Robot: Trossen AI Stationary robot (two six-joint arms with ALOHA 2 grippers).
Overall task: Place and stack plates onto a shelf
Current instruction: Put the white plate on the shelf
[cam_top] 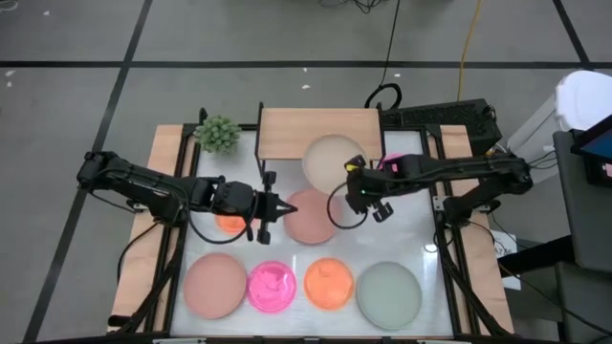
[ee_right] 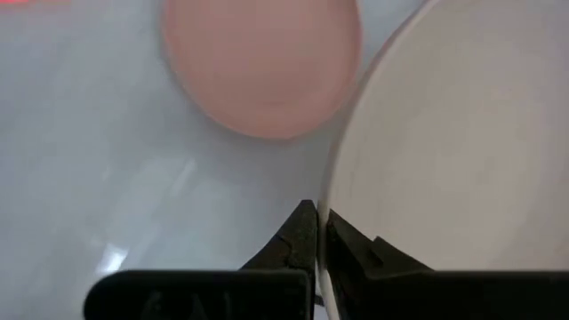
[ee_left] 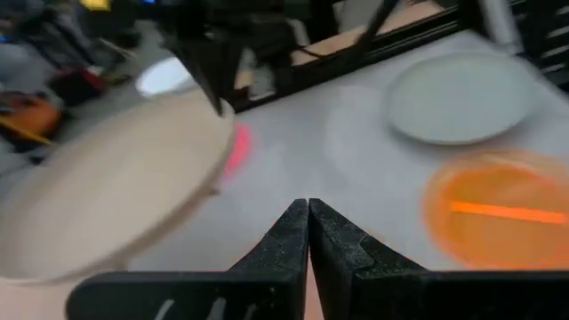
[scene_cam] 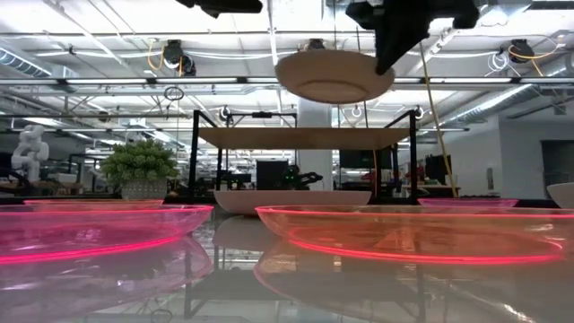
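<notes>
From above we saw the right gripper (cam_top: 356, 182) clamped on the rim of a matte beige plate (cam_top: 330, 161), round and smooth, held over the right half of the light-wood shelf (cam_top: 292, 134). The shelf's long axis ran from nine to three o'clock, and its left half lay bare. The left gripper (cam_top: 290, 206) had its fingers together on nothing, at nine o'clock from a dusty pink plate (cam_top: 312, 218) on the white table (cam_top: 406, 229). Along the table's six o'clock edge lay a pink plate (cam_top: 215, 285), a translucent magenta plate (cam_top: 272, 286), a translucent orange plate (cam_top: 329, 284) and a grey-green plate (cam_top: 389, 292), the first three touching or nearly so.

At table height we saw the beige plate (scene_cam: 334, 76) hanging level above the shelf board (scene_cam: 300, 137), clear of it, with open air between.

Past the left wrist, closed fingers (ee_left: 284, 249) pointed over the table; the beige plate (ee_left: 98, 200) stood at nine o'clock, blurred.

Past the right wrist, fingers (ee_right: 302, 240) pinched the beige rim (ee_right: 444, 151), with the pink plate (ee_right: 262, 62) below.
</notes>
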